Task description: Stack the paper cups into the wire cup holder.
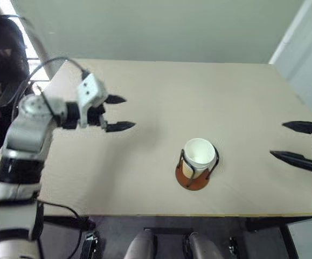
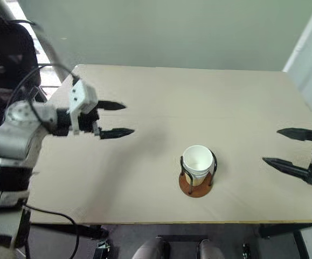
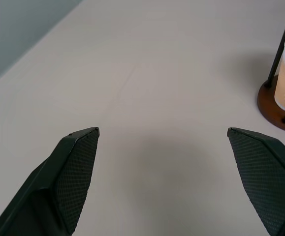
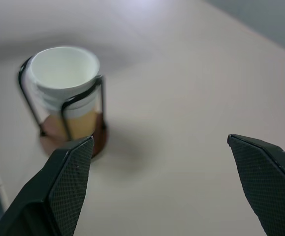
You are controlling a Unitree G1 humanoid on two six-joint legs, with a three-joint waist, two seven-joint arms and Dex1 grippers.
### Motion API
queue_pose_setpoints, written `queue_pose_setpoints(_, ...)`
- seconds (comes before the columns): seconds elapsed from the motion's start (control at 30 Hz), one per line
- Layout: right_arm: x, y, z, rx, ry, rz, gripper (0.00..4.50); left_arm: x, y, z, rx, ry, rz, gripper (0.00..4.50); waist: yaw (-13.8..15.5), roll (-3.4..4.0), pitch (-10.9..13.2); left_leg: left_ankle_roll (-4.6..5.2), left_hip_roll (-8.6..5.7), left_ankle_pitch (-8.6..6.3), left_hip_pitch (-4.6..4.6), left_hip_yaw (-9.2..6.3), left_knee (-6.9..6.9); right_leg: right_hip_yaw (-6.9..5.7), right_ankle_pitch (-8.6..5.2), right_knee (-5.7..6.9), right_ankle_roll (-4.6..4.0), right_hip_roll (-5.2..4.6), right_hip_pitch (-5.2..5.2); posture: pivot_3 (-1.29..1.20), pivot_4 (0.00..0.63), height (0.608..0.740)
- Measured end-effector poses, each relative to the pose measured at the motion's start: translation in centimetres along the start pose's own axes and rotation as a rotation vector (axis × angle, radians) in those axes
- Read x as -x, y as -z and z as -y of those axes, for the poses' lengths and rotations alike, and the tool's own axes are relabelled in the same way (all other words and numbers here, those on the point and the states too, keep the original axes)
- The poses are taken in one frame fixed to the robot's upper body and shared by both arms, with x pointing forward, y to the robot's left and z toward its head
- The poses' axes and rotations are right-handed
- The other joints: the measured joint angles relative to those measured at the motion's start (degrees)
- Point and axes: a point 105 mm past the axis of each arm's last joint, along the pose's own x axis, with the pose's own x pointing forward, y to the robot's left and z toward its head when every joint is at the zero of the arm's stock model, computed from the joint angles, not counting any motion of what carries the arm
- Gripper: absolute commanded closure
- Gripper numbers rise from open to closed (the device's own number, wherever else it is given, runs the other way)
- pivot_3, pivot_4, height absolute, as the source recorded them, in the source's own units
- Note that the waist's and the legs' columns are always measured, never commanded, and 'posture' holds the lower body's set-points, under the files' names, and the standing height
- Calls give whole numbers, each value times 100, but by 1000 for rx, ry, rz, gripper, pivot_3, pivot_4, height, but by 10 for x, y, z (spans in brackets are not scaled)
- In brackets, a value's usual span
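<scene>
The paper cups (image 1: 199,155) sit nested in the wire cup holder (image 1: 196,175) near the counter's (image 1: 161,97) front edge, between the wide-open, empty left pincer (image 1: 118,113) and right pincer (image 1: 298,141), so stacking looks finished and only retreat seems due.

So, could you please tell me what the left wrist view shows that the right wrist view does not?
The left wrist view alone shows the open left claw with the round reddish-brown wire cup holder cut off at the picture's edge. The right wrist view alone shows the open right claw and the top paper cup's white inside. Both share the stacked tan ribbed paper cups and the beige table.
</scene>
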Motion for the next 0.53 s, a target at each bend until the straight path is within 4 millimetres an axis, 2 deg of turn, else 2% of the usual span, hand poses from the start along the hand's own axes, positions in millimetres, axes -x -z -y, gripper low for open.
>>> queue_pose_setpoints(0.03, 0, 4, 6, -22, 21, 5, 0, 4, 12, 2, 55, -33, -12, 46, -20, -4, 3, -7, 3, 4, 0, 0, 0, -2, -1, 6, -3, 2, 1, 0, 150, 740)
queue_pose_setpoints(0.1, -3, 10, 12, -46, 35, 4, 0, 10, 23, 4, 113, -92, -13, 46, -21, -10, 6, -15, 13, 10, 0, 0, -2, -3, 1, 11, -15, 5, -7, 0, 150, 740)
queue_pose_setpoints(0.27, -5, 16, 26, -71, 57, -3, 0, 28, 23, -3, 136, -206, 5, 46, 32, -8, 6, 33, 24, -19, 8, -2, -14, -13, 10, 30, -53, 12, -8, 0, 150, 740)
queue_pose_setpoints(0.43, -13, 19, 25, -74, 18, -10, 0, 32, 35, -1, 170, -240, -6, 46, -10, -8, 7, 9, 28, -7, 20, -2, -13, -14, 7, 42, -110, 18, -11, 0, 150, 740)
queue_pose_setpoints(0.53, -16, 14, 26, -55, -2, 7, 0, 30, 31, -1, 157, -261, 27, 46, -15, -9, 8, 3, 32, 14, 21, -2, -13, -13, 20, 40, -130, 23, -11, 0, 150, 740)
